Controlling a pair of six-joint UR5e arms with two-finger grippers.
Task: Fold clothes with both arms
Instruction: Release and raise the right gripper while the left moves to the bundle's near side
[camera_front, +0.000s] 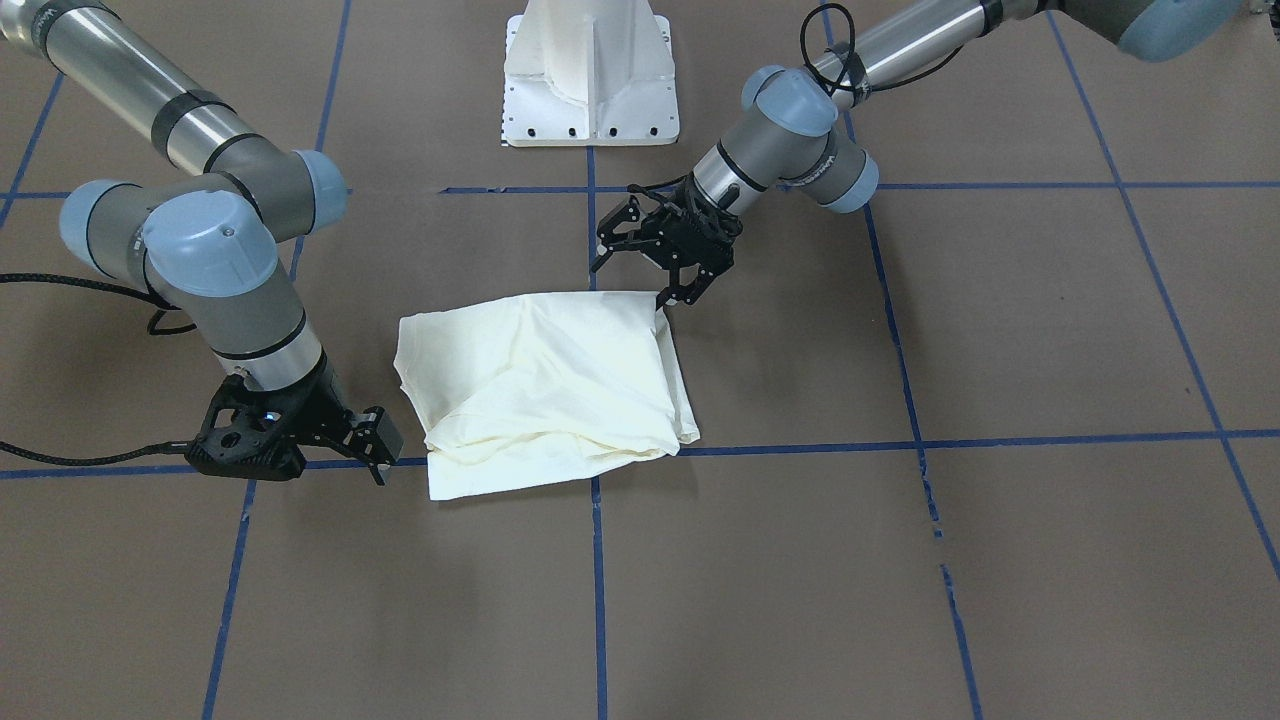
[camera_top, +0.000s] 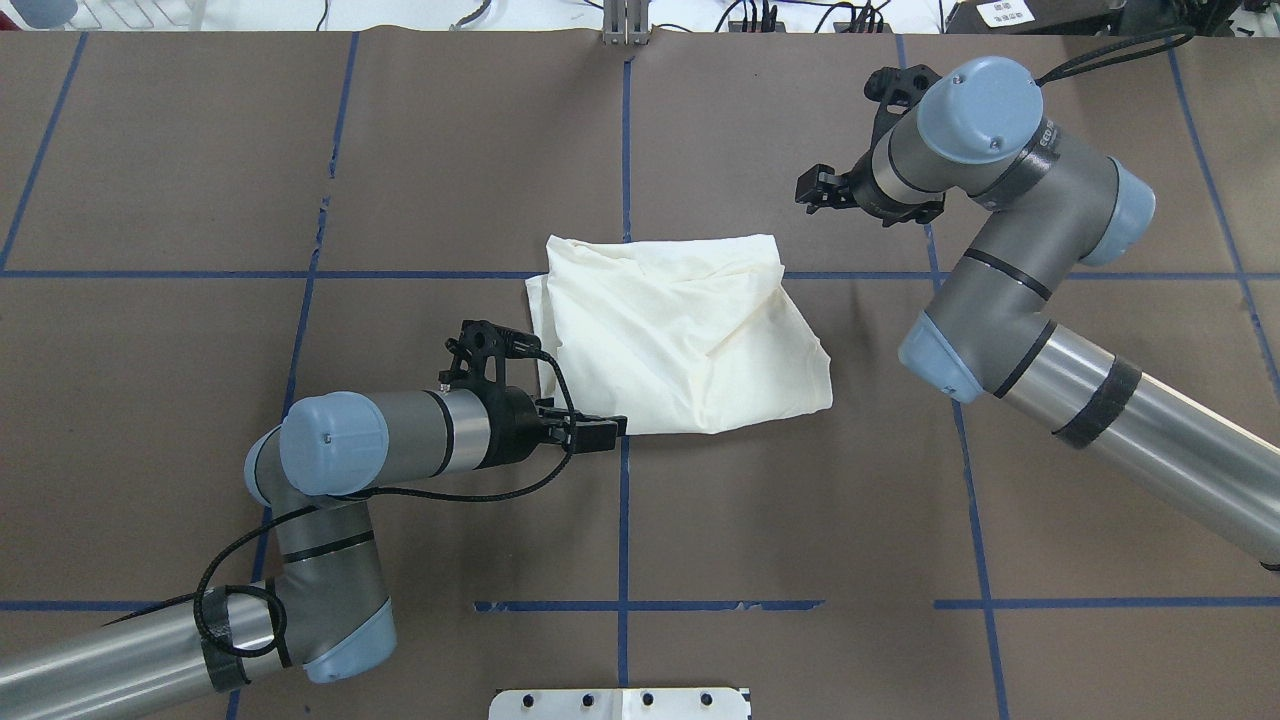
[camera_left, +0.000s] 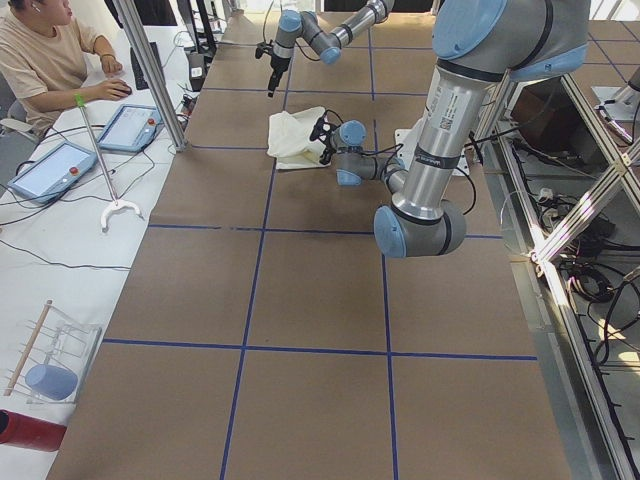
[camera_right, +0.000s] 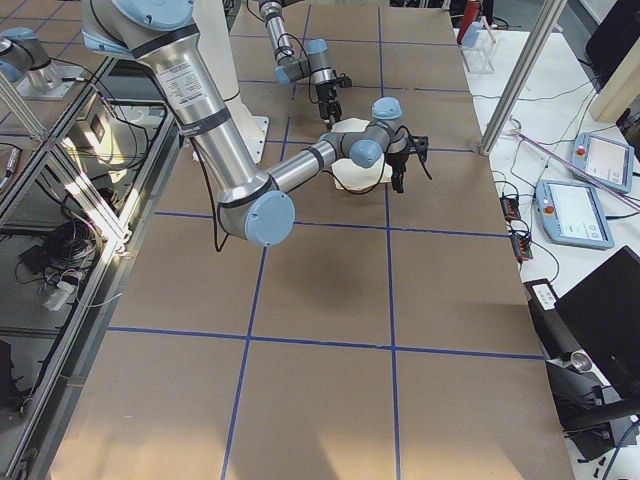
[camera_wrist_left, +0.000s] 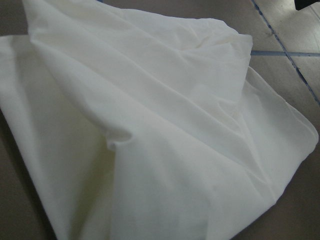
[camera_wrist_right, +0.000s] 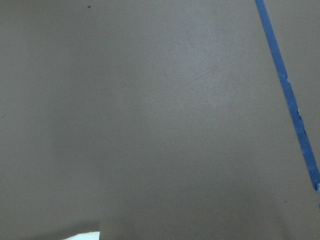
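The cream-white shirt (camera_front: 540, 390) lies folded into a rough square at the table's middle, plain side up, so its cat print is hidden. It also shows in the overhead view (camera_top: 680, 330) and fills the left wrist view (camera_wrist_left: 150, 125). My left gripper (camera_front: 605, 250) hovers at the shirt's near-left corner (camera_top: 610, 430). It looks open and holds no cloth. My right gripper (camera_front: 380, 450) is beside the shirt's far-right corner (camera_top: 812, 190), apart from it. It looks open and empty.
The white pedestal base (camera_front: 590, 80) stands at the table's near edge. Blue tape lines (camera_top: 625, 520) cross the brown table cover. An operator (camera_left: 50, 50) sits at a side desk with tablets (camera_left: 125, 125) off the table's far edge.
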